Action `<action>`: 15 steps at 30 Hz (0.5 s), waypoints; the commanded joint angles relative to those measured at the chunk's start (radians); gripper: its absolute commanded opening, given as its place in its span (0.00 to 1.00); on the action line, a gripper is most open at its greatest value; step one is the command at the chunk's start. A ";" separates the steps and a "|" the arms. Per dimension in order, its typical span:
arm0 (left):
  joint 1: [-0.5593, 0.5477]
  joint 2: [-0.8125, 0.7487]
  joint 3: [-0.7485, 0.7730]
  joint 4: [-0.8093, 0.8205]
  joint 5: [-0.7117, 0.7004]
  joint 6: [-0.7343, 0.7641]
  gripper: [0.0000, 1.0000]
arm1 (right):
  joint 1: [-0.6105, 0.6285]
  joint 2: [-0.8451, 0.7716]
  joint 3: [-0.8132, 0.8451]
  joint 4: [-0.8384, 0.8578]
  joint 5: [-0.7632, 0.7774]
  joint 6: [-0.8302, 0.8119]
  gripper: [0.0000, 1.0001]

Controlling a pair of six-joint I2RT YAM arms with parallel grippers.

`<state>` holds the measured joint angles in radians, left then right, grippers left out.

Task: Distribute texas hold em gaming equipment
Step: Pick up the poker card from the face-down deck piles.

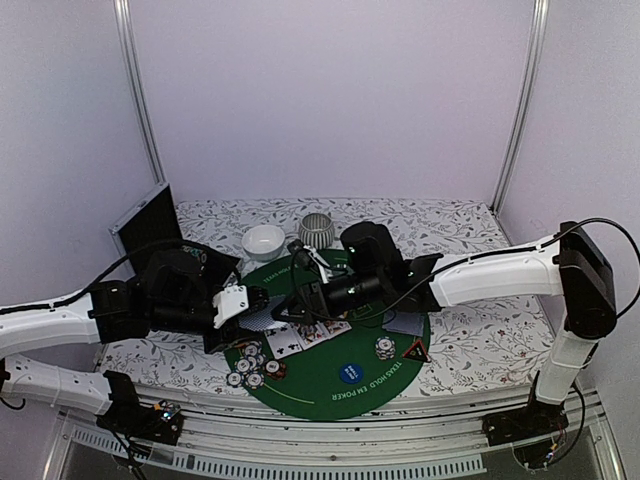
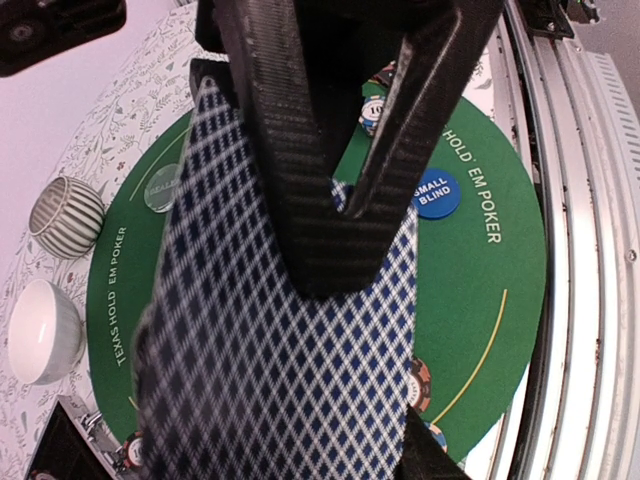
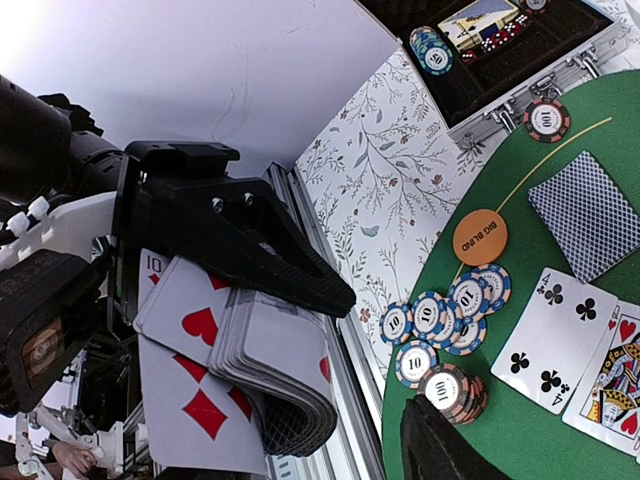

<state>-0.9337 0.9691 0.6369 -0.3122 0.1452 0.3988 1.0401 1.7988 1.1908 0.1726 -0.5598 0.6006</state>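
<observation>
Rails (image 1: 330,462) front floral tablecloth (image 1: 490,340), green mat (image 1: 310,385); white walls (image 1: 330,100) behind.

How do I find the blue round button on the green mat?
Start at the big round green mat in the middle of the table. Near its edge at the bottom of the top view lies a flat blue round disc. It is plain blue with white words, SMALL BLIND, while the small poker chips beside it have striped rims.

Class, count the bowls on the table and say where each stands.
2. The white bowl stands at the far edge of the green mat; the ribbed grey bowl is beside it, on its right. Others may be hidden.
</observation>
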 commanded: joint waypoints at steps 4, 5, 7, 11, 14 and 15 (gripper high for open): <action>-0.004 -0.003 0.028 0.019 0.011 -0.003 0.29 | -0.009 -0.037 0.010 -0.031 0.005 -0.025 0.56; -0.004 -0.003 0.029 0.019 0.011 -0.002 0.29 | -0.008 -0.042 0.010 -0.035 0.007 -0.029 0.57; -0.004 -0.003 0.027 0.019 0.011 -0.003 0.29 | -0.008 -0.054 0.010 -0.040 0.009 -0.038 0.58; -0.005 -0.003 0.027 0.019 0.012 -0.004 0.29 | -0.008 -0.078 0.010 -0.056 0.015 -0.067 0.60; -0.005 -0.003 0.028 0.019 0.011 -0.003 0.29 | -0.008 -0.087 0.026 -0.062 0.016 -0.082 0.62; -0.004 -0.004 0.028 0.018 0.011 -0.004 0.29 | -0.008 -0.086 0.043 -0.062 0.015 -0.085 0.61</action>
<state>-0.9337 0.9691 0.6373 -0.3119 0.1467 0.3988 1.0389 1.7504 1.1912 0.1242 -0.5537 0.5514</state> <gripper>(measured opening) 0.378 0.614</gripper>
